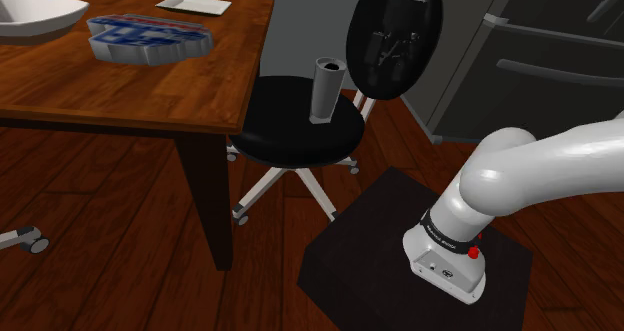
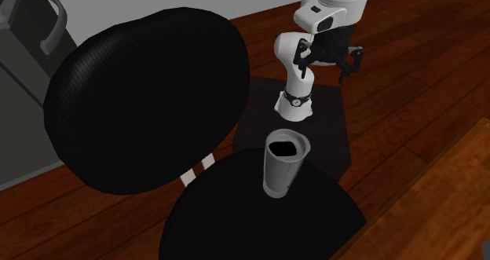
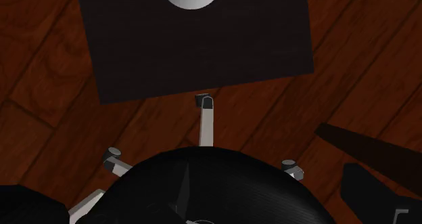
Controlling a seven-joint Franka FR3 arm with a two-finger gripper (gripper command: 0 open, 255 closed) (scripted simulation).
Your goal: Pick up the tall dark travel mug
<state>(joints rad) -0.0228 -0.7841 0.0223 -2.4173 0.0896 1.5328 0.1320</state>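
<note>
The travel mug (image 1: 327, 90) is a tall, tapered grey cup with a dark open mouth. It stands upright on the round black seat (image 1: 300, 129) of a swivel chair. In the second exterior view the mug (image 2: 283, 169) is near the seat's (image 2: 235, 227) far edge. My black gripper (image 1: 395, 53) hangs high above the floor, in front of the chair's backrest and well above and beyond the mug. Its fingers stand apart with nothing between them, so the gripper (image 2: 324, 62) is open. In the wrist view the seat (image 3: 216, 189) lies below the hand.
A wooden table (image 1: 130, 94) fills the shoulder view's left, carrying a white bowl (image 1: 35, 14), a blue-and-white dish (image 1: 150, 37) and a white plate (image 1: 193, 4). The oval black backrest (image 2: 141, 101) rises beside the mug. My black stand (image 1: 420, 254) sits on the wooden floor, and a grey appliance (image 1: 540, 59) is behind it.
</note>
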